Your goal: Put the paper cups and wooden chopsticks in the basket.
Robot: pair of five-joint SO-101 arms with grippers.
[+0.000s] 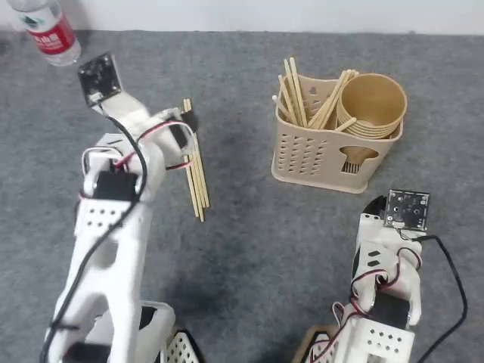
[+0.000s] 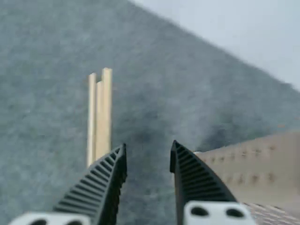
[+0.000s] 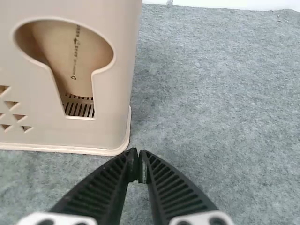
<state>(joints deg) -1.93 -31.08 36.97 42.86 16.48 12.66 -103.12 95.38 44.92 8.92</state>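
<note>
We saw the left gripper (image 2: pixel 148 146) spread open, holding nothing, with the loose chopsticks (image 2: pixel 99 112) lying on the carpet (image 2: pixel 42 70) just outside one finger. The right gripper (image 3: pixel 138 152) was pinched closed and empty, near the basket (image 3: pixel 122 70) corner; cups (image 1: pixel 372 102) sat inside.

Left arm (image 1: pixel 113 219), 8 o'clock; right arm (image 1: pixel 380 266), 5 o'clock: white shells, black servos, red-black-white cables. Black ribbed fingers (image 2: pixel 101 187). Square black camera boards (image 1: pixel 99 76).
</note>
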